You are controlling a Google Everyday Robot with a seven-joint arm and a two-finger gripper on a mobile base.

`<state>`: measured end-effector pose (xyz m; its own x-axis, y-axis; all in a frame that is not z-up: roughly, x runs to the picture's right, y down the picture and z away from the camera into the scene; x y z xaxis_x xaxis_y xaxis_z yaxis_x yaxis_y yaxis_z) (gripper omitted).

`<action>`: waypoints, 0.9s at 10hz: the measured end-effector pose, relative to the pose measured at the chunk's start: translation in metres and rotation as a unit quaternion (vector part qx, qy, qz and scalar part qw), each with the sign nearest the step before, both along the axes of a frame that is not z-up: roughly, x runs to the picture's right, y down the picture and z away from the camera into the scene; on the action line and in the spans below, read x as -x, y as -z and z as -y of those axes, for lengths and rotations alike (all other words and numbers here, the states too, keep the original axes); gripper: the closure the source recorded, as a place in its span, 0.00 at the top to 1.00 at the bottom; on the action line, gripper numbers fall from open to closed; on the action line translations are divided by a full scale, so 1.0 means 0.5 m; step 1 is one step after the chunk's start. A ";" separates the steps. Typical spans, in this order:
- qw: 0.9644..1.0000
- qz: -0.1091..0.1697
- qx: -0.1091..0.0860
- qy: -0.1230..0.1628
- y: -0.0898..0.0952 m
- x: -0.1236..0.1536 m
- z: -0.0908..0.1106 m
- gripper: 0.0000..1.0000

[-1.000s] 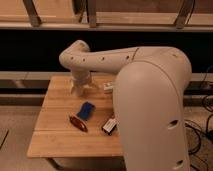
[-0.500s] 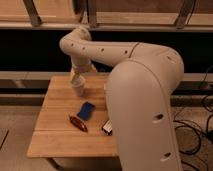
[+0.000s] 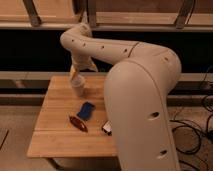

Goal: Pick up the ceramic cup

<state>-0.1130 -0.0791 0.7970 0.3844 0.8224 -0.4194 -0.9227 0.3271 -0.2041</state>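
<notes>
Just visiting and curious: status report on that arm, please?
Arm's claw right over small pale ceramic cup, far side of wooden table. Nearer: flat blue object, orange-red item, both clear of cup.

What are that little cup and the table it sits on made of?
The cup, at the table's far edge directly below the gripper, looks like ceramic: pale, plain and smooth, though plastic can't be ruled out. The table looks like light, unpainted wood, with a honey-coloured top and faint grain streaks.
</notes>
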 end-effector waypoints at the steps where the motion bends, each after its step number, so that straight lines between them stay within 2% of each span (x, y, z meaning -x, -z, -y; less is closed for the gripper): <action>1: 1.000 0.004 -0.007 -0.006 -0.029 0.006 0.008 0.80; 3: 0.999 0.022 -0.024 0.005 -0.096 0.028 0.032 0.80; 5: 0.999 0.043 -0.029 0.016 -0.151 0.042 0.043 0.80; 6: 0.998 0.051 -0.025 0.018 -0.175 0.045 0.039 0.80; 9: 0.998 0.056 0.006 0.000 -0.235 0.041 0.009 0.80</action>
<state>-0.1336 -0.0838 0.9142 0.4300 0.8174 -0.3834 -0.8935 0.3245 -0.3103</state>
